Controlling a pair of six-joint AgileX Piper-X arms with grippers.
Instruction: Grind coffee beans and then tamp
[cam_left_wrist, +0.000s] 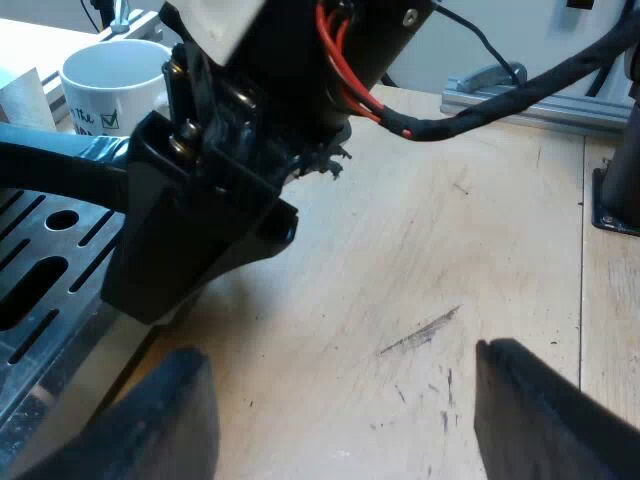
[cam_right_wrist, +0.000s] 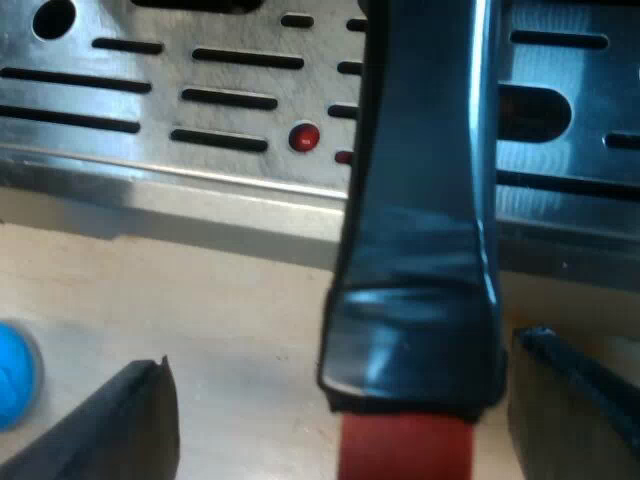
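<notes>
My right gripper (cam_right_wrist: 345, 385) is open, its fingers standing on either side of the holder's dark handle (cam_right_wrist: 415, 250) without closing on it; one finger is just beside the handle, the other well apart. The handle's red end (cam_right_wrist: 405, 445) points towards the gripper, and the handle runs out over the edge of the machine's slotted drip tray (cam_right_wrist: 230, 100). Part of a blue tamper (cam_right_wrist: 12, 385) sits on the wooden table (cam_right_wrist: 200, 300) near the tray. My left gripper (cam_left_wrist: 340, 400) hangs over bare table close to the right arm, fingers spread wide with nothing between them. A white mug (cam_left_wrist: 110, 80) stands beyond the tray
</notes>
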